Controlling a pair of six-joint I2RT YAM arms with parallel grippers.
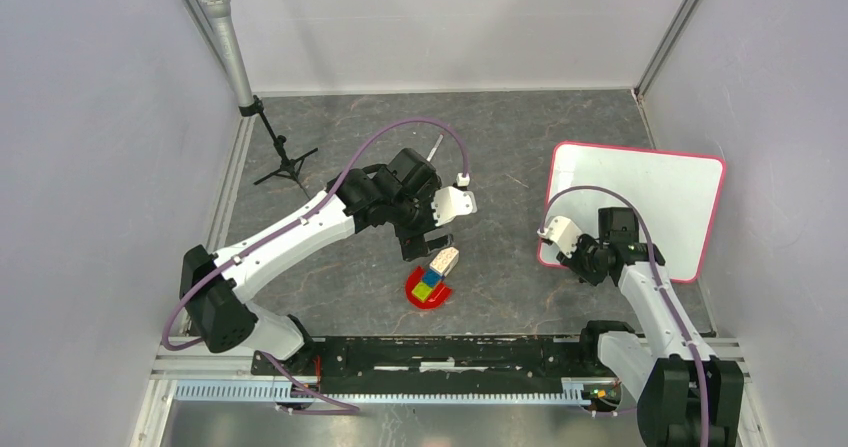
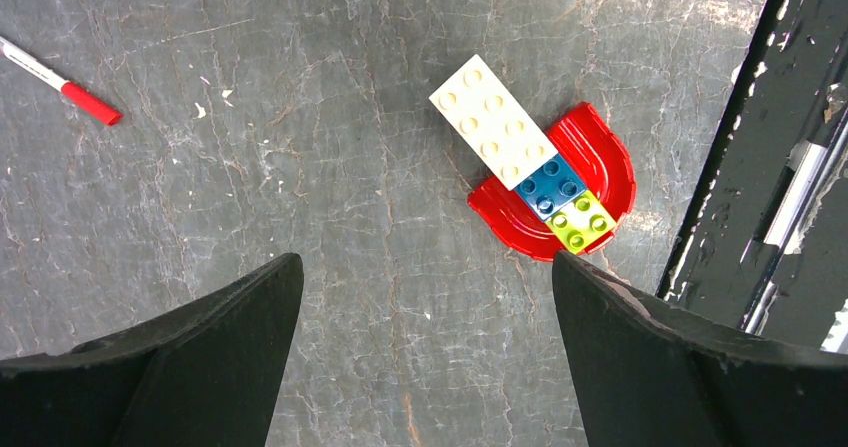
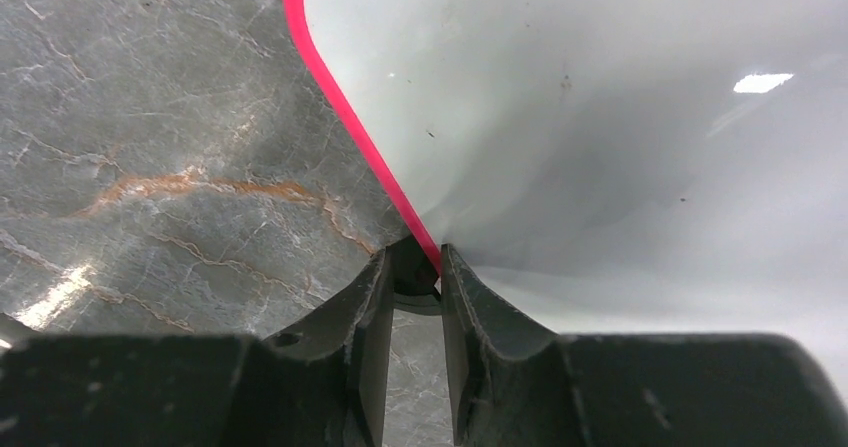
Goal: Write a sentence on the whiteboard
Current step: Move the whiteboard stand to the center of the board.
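Note:
The whiteboard (image 1: 640, 202), glossy white with a red-pink border, lies at the right of the table and fills the upper right of the right wrist view (image 3: 600, 117). My right gripper (image 1: 588, 259) (image 3: 415, 264) is slightly open over a small black thing at the board's near left edge, with its fingers nearly together. A pen with a red cap (image 2: 62, 88) lies on the table at the top left of the left wrist view. In the top view only its tip (image 1: 434, 148) shows behind the left arm. My left gripper (image 1: 432, 239) (image 2: 425, 267) is open and empty above the bare table.
A red curved piece (image 1: 428, 292) (image 2: 600, 157) holds white, blue and green toy bricks (image 2: 495, 122) just near-right of the left gripper. A microphone on a black tripod (image 1: 280, 162) stands at the back left. The black base rail (image 1: 450, 352) runs along the near edge.

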